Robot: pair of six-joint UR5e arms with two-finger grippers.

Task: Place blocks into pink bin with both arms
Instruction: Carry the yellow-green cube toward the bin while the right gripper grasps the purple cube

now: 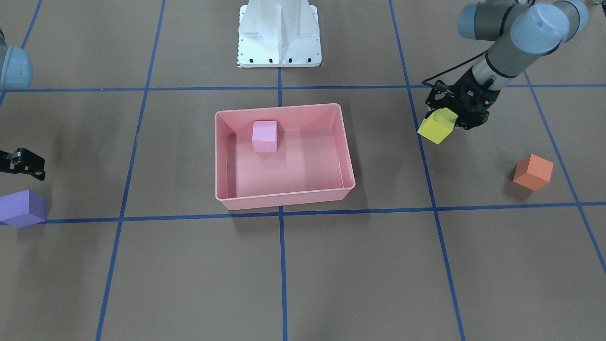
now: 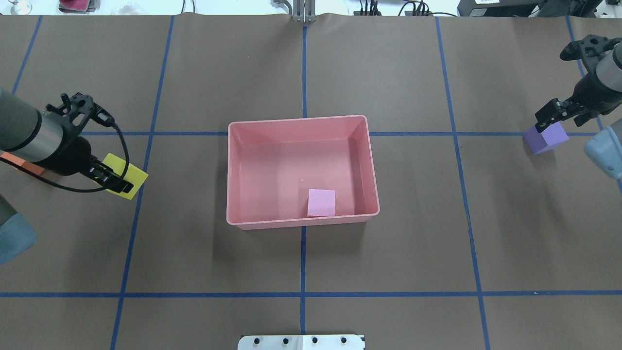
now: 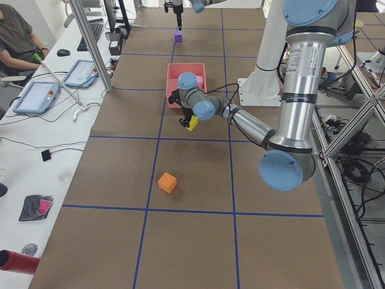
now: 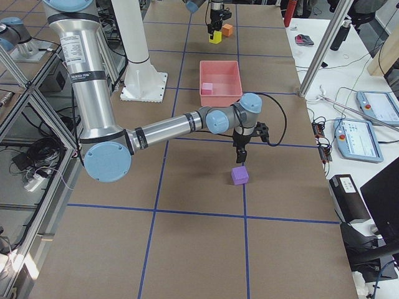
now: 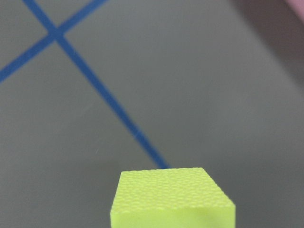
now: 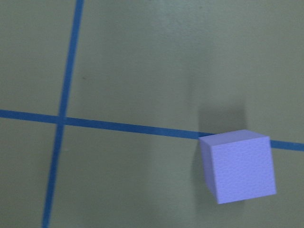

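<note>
Overhead exterior | your left fingers (image 2: 116, 182) clamp the yellow block (image 2: 137, 181), well left of the pink bin (image 2: 228, 170) | right fingers (image 2: 546, 116) over purple block (image 2: 546, 138), spread wide | likely light foam: pinch opposite flat faces

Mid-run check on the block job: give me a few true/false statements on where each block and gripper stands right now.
1. The pink block lies inside the pink bin. True.
2. The left gripper holds the orange block. False: the left gripper grips the yellow block; the orange block sits on the table.
3. The purple block is in the bin. False: the purple block sits on the table by the right gripper.
4. Only one block is in the bin. True.
</note>
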